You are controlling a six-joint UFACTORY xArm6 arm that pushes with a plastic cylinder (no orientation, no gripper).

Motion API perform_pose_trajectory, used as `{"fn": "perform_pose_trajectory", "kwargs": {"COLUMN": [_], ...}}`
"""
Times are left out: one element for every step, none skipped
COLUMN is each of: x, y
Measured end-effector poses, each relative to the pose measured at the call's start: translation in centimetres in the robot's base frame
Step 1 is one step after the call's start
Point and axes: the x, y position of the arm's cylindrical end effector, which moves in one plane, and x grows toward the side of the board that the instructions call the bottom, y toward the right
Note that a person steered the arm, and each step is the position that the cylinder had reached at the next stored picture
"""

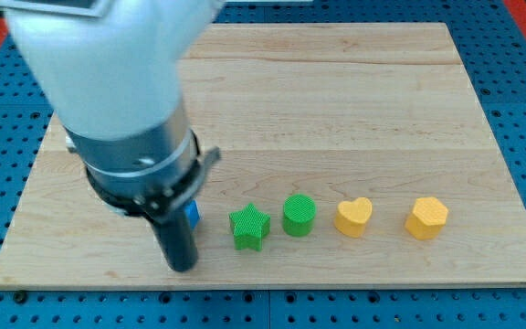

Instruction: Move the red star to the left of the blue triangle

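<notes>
My arm fills the view's left, and its dark rod comes down to my tip (182,267) near the board's bottom edge. A small patch of a blue block (193,214) shows just right of the rod, mostly hidden by it; its shape cannot be made out. No red star shows; it may be hidden behind the arm. My tip is just below and left of the blue patch and left of the green star (249,228).
A row runs to the right of the green star: a green cylinder (299,215), a yellow heart (353,217) and a yellow hexagon-like block (426,217). The wooden board (336,91) lies on a blue perforated table.
</notes>
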Motion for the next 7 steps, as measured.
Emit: {"fn": "perform_pose_trajectory", "kwargs": {"x": [1.2, 0.3, -1.5, -2.1, 0.6, 0.7, -2.4], "y": [2.4, 6.9, 7.1, 6.9, 6.4, -0.4, -9.8]}}
